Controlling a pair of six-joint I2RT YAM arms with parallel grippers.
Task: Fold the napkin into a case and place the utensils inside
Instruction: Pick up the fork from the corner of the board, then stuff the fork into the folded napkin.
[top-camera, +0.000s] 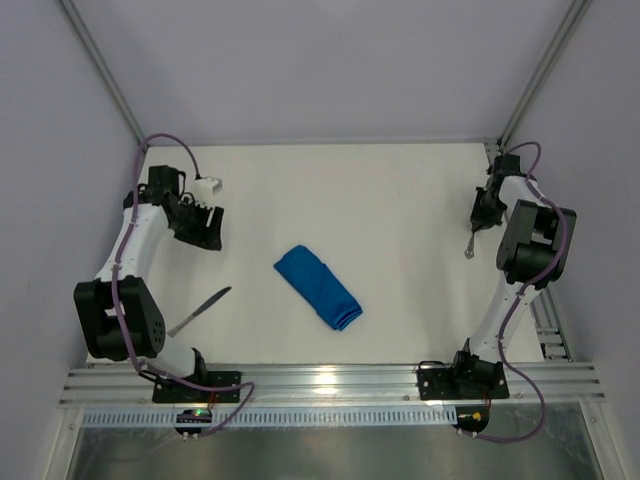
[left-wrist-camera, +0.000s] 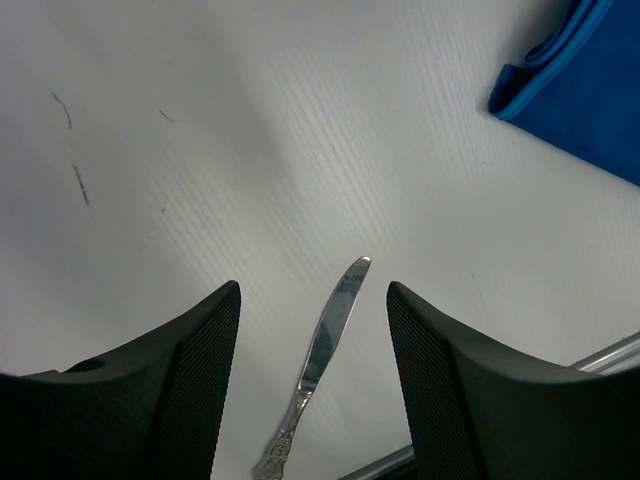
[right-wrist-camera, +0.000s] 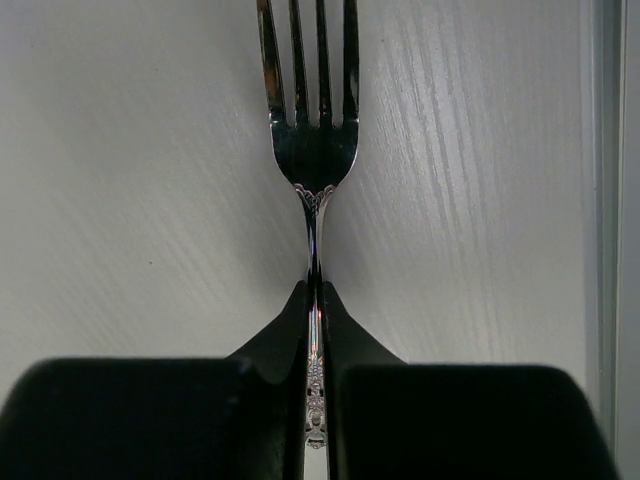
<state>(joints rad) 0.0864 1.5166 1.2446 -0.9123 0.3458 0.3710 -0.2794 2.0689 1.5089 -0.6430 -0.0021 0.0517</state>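
The blue napkin, folded into a narrow case (top-camera: 318, 286), lies slanted at the middle of the table; one end of it shows in the left wrist view (left-wrist-camera: 580, 85). The knife (top-camera: 199, 311) lies on the table at the left, and it shows between the left fingers' view lines (left-wrist-camera: 322, 352). My left gripper (top-camera: 203, 226) is open and empty, above the table, far behind the knife. My right gripper (top-camera: 482, 222) is shut on the fork's handle (right-wrist-camera: 314, 170), with the tines pointing away from it, down at the table at the right; the fork lies on the table.
A metal rail (top-camera: 330, 380) runs along the table's near edge. Frame posts stand at the back corners. The table's right edge strip (right-wrist-camera: 610, 180) lies close to the right gripper.
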